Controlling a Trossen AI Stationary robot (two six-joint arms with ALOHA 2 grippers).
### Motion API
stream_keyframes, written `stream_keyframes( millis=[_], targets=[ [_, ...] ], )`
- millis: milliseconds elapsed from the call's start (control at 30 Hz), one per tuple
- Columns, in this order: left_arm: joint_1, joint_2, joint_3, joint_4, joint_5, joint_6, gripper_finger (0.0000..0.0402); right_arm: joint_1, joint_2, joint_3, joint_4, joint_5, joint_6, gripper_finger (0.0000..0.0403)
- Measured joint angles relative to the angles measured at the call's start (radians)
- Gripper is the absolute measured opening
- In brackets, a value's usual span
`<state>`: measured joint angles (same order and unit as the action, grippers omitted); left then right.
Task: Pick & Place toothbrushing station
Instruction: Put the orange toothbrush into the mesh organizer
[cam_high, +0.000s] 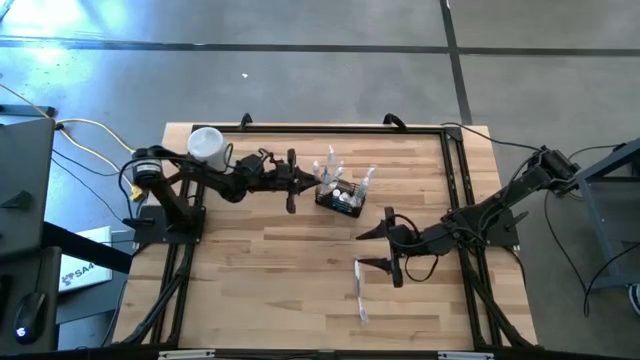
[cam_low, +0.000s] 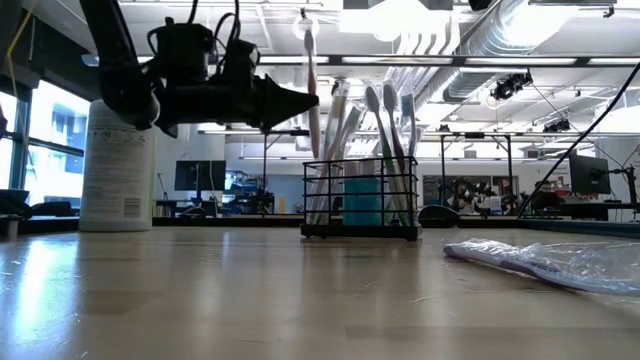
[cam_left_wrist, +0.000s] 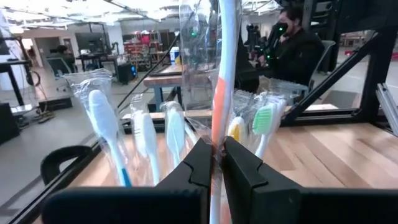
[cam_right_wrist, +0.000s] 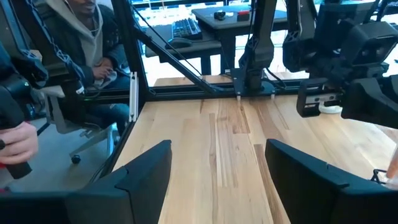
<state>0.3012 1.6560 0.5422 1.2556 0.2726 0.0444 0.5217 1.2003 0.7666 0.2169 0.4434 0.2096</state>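
Gripping, left tool (cam_left_wrist: 212, 163): clamped on a wrapped toothbrush (cam_left_wrist: 224, 74), held upright just beside the caddy.
Right tool (cam_high: 376, 250): fingers spread wide, empty, hovering over the desk (cam_high: 260, 270).
Toothbrushing station (cam_low: 361, 199): black mesh caddy mid-desk, brushes standing inside.
White container (cam_high: 207, 146): near the left arm.
Loose wrapped brush (cam_high: 359, 292): lying near the right tool.

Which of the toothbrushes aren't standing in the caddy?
The wrapped toothbrush lying flat on the table, near the open right gripper, and the one held by the left gripper. The others stand upright in the black caddy.
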Motion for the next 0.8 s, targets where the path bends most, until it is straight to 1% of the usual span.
stream_keyframes(
  millis=[200,367,500,567,667,800],
  targets=[
    [0.0,0.043,0.003,-0.046,-0.047,0.02,0.0013,0.0,0.0,0.0,-0.005,-0.002,0.019,0.0252],
    [0.012,0.074,0.002,-0.024,-0.062,0.03,0.0013,0.0,0.0,0.0,-0.021,-0.005,0.027,0.0252],
    [0.036,0.106,0.003,-0.006,-0.041,-0.038,0.0012,0.0,0.0,0.0,-0.027,-0.004,0.03,0.0252],
    [0.039,0.13,0.003,0.038,-0.004,-0.057,0.0012,0.0,0.0,0.0,-0.027,-0.005,0.03,0.0252],
    [0.039,0.157,0.003,0.097,0.007,-0.081,0.0012,0.0,0.0,0.0,-0.027,-0.004,0.03,0.0252],
    [0.039,0.176,0.019,0.094,0.017,-0.097,0.0012,0.0,0.0,0.0,-0.027,-0.004,0.03,0.0252]
  ],
)
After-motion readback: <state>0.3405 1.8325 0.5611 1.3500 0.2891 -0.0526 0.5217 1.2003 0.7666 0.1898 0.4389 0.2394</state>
